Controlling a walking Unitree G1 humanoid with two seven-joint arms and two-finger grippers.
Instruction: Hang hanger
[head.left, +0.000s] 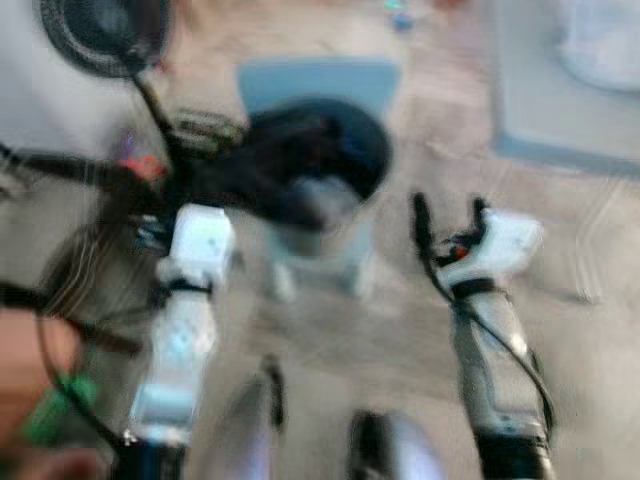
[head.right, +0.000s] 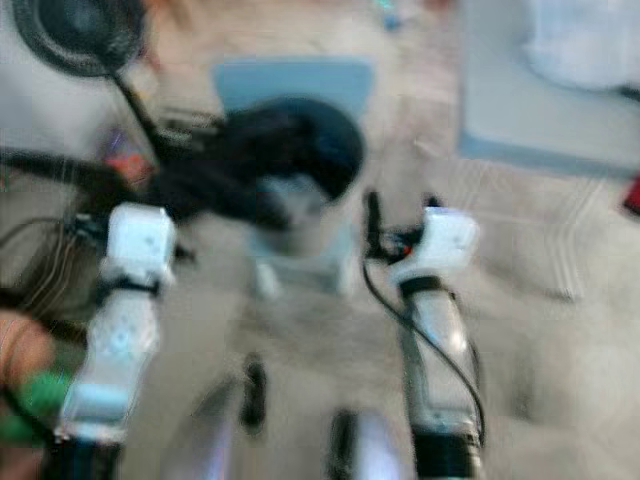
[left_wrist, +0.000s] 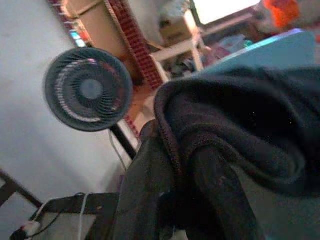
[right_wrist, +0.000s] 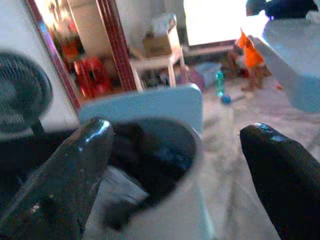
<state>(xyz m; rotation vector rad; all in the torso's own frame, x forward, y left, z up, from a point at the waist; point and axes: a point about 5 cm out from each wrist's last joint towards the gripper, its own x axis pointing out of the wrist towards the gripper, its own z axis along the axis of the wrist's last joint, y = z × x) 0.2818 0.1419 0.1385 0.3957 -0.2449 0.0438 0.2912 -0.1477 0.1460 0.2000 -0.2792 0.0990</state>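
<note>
The head views are blurred. A black garment (head.left: 290, 165) spills out of a pale round basket (head.left: 335, 235) and stretches left to my left gripper (head.left: 190, 195). In the left wrist view the black garment (left_wrist: 235, 120) is draped over the dark fingers (left_wrist: 215, 195), which stand close together on it. My right gripper (head.left: 448, 222) hovers to the right of the basket, open and holding nothing. The right wrist view looks between its fingertips (right_wrist: 75, 165) at the basket (right_wrist: 185, 200) and the dark clothes inside. I cannot make out a hanger.
A standing fan (head.left: 100, 35) is at the back left, above dark rack bars (head.left: 60, 165). A light blue panel (head.left: 320, 85) stands behind the basket. A green object (head.left: 50, 410) lies at the lower left. A pale blue table stands at the upper right.
</note>
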